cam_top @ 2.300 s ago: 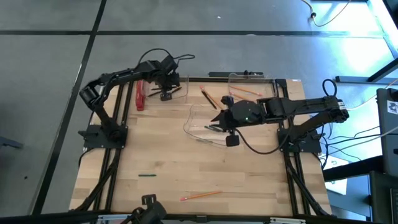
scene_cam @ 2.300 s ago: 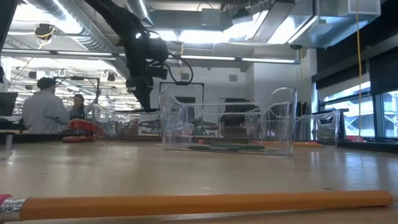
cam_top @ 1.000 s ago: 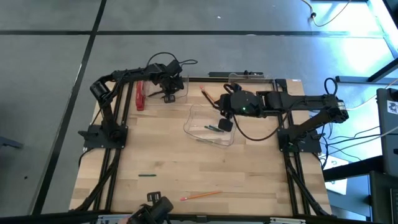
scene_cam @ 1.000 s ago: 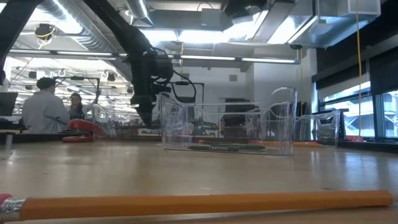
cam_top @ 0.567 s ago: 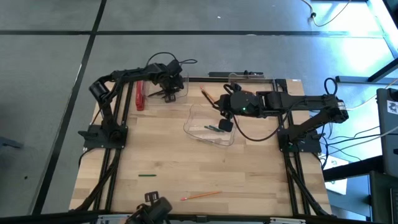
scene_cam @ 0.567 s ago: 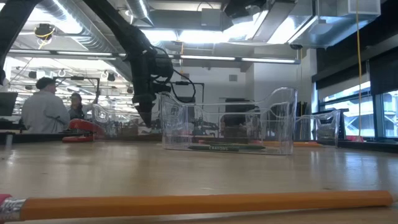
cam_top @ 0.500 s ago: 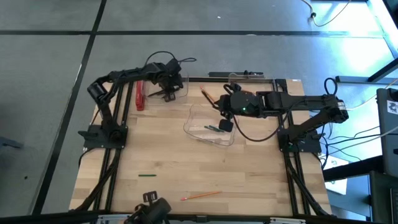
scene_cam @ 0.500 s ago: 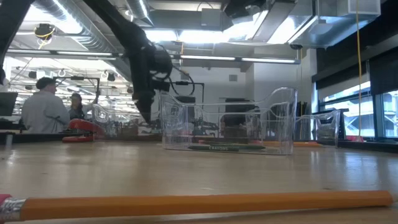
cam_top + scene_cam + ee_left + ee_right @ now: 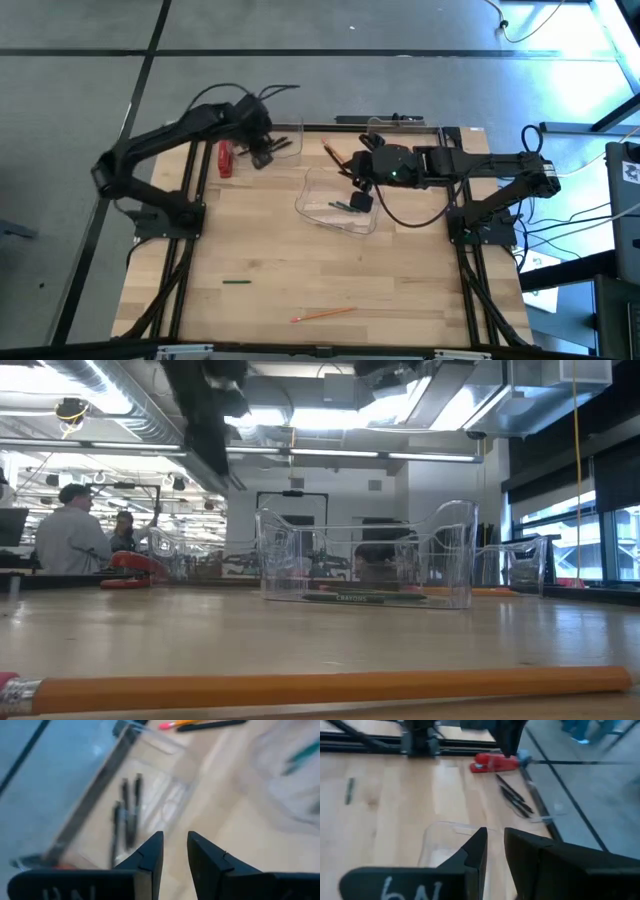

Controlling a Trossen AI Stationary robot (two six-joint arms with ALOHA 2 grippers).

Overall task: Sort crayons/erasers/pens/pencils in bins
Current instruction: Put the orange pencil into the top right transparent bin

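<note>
Pens [image 9: 125, 815] lie in the far-left bin [image 9: 165, 785]; left pincer [image 9: 173, 851] empty (narrow gap), right pincer [image 9: 495, 849] likewise.

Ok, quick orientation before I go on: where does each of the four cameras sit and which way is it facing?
High view: overhead, looking straight down; shows the table and both arms.
Low view: at tabletop height, looking level across; a pencil lies nearest, a dark arm hangs at upper left.
Left wrist view: above the far-left bin holding the pens; the left gripper shows, empty.
Right wrist view: over the middle bin; the right gripper shows.
Both wrist views share the pens.
</note>
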